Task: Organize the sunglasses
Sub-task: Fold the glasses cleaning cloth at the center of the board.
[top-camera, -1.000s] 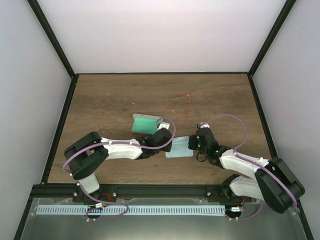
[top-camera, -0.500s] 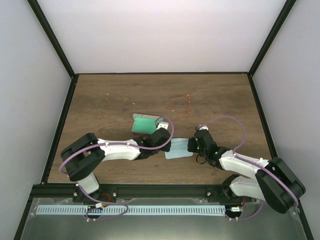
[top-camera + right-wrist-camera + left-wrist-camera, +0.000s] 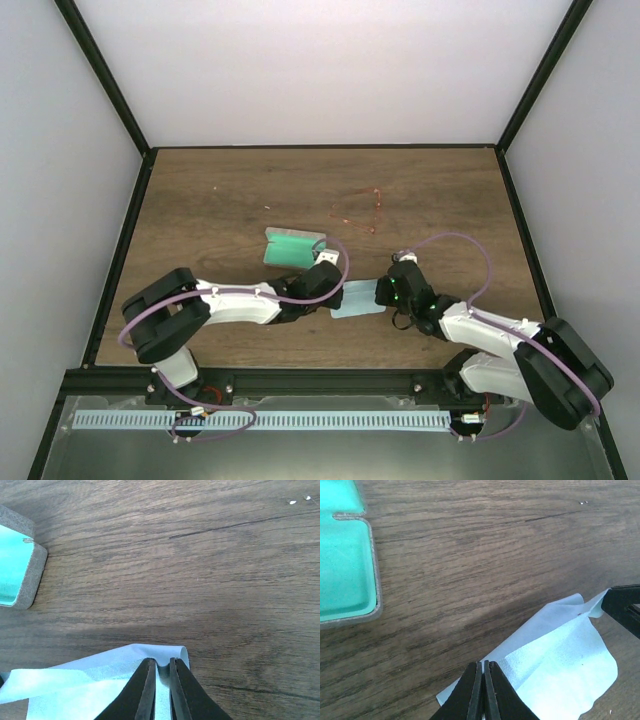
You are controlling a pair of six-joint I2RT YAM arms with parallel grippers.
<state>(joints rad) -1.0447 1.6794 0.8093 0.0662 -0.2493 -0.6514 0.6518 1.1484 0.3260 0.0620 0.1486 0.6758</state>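
Observation:
The sunglasses (image 3: 362, 213), a thin red wire frame, lie on the table beyond both arms. The grey case with green lining (image 3: 291, 248) lies open left of centre; it also shows in the left wrist view (image 3: 345, 575) and the right wrist view (image 3: 17, 575). The pale blue cloth (image 3: 358, 299) lies between the grippers. My left gripper (image 3: 484, 666) is shut on the cloth's (image 3: 560, 670) left corner. My right gripper (image 3: 161, 664) is shut on the cloth's (image 3: 75, 685) right edge, which is folded up between the fingers.
The wooden table (image 3: 220, 190) is walled by a black frame and white panels. A metal rail (image 3: 300, 420) runs along the near edge by the arm bases. Purple cables loop over both arms.
Both grippers have stayed about as far apart with the cloth held between them. The cloth's far edge looks much as before. The sunglasses and case have not moved.

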